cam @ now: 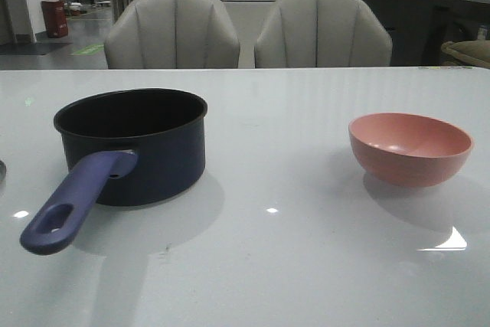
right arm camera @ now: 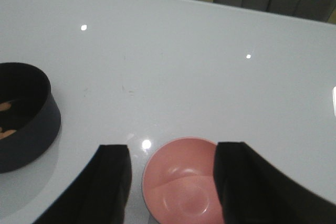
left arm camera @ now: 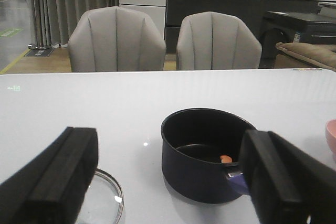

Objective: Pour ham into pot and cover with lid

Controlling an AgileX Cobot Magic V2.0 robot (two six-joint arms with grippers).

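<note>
Neither gripper is showing in the front view, where I am seeing the pot [cam: 132,145] on the table [cam: 291,266], its handle [cam: 76,201] angling toward me within reach, and the pink bowl [cam: 410,148] sitting empty, well apart.

Looking through the left wrist view, the left gripper [left arm camera: 168,179] is hanging wide open and holding nothing, the ham [left arm camera: 226,158] is lying inside the pot, and the lid [left arm camera: 107,200] is resting flat on the table just beside the pot, which I judge leaves only the covering.

Looking through the right wrist view, the right gripper [right arm camera: 173,182] is spread open and empty above the bowl.
</note>
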